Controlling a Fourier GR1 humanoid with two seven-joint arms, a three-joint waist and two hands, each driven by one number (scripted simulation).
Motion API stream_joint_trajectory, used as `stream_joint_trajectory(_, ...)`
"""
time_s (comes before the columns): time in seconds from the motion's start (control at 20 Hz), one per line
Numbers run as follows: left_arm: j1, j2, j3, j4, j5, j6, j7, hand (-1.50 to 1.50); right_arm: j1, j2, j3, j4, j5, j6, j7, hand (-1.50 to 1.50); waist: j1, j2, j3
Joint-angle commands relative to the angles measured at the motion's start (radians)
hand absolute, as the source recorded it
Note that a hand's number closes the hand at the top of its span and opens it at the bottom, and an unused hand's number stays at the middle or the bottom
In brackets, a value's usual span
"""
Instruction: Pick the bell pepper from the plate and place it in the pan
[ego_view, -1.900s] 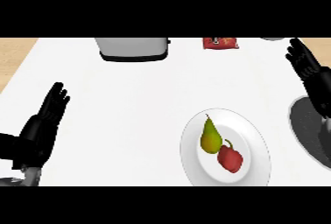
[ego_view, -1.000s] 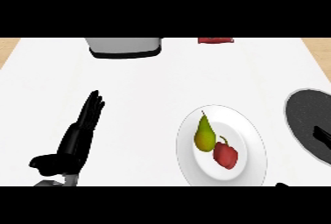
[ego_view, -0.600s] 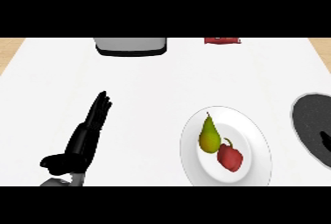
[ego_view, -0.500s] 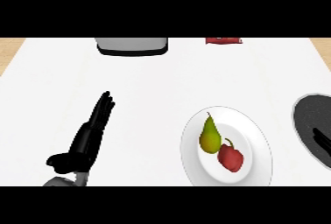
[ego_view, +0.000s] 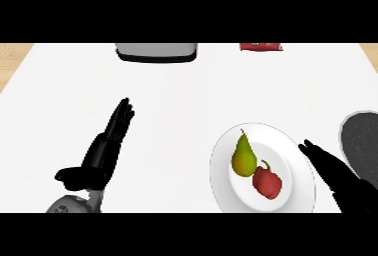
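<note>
A red bell pepper (ego_view: 267, 182) lies on the white plate (ego_view: 292, 155) at the lower right, beside a green pear (ego_view: 244, 156). The dark pan (ego_view: 362, 140) shows partly at the right edge. My right hand (ego_view: 338, 176) comes in from the lower right, fingers straight, over the plate's right rim, just right of the pepper and apart from it. My left hand (ego_view: 103, 151) is open with straight fingers at the lower left, away from the plate.
A grey and black appliance (ego_view: 157, 51) stands at the back edge of the white counter. A small red packet (ego_view: 260, 46) lies at the back right. Wooden floor shows at the far left corner.
My right hand has come into view from the lower right and reached the plate's right rim. The left hand stays open at the lower left, little moved.
</note>
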Motion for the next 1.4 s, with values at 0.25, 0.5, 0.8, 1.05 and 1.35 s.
stream_joint_trajectory(0.25,0.025,-0.024,0.041,0.04,-0.028,-0.037,-0.039,0.0,-0.134,0.146,0.21,0.25,0.216,0.053,0.131,-1.5,-0.02,-0.004,0.002)
stream_joint_trajectory(0.5,0.035,-0.041,0.107,-0.004,-0.047,-0.094,0.019,0.0,-0.153,0.191,0.148,0.161,0.209,0.151,0.184,-1.5,-0.025,-0.005,0.002)
stream_joint_trajectory(0.8,0.056,-0.074,0.131,0.015,-0.089,-0.117,-0.008,0.0,-0.111,0.27,0.195,0.222,0.289,0.059,0.155,-1.5,-0.026,-0.005,0.002)
stream_joint_trajectory(1.05,0.039,-0.117,0.155,-0.017,-0.128,-0.122,0.054,0.0,-0.142,0.265,0.091,0.318,0.264,0.041,0.03,-1.5,-0.025,-0.005,0.002)
stream_joint_trajectory(1.35,0.073,-0.147,0.133,-0.036,-0.173,-0.128,0.064,0.0,-0.296,0.318,0.021,0.459,0.243,0.114,0.048,-1.5,-0.021,-0.005,0.002)
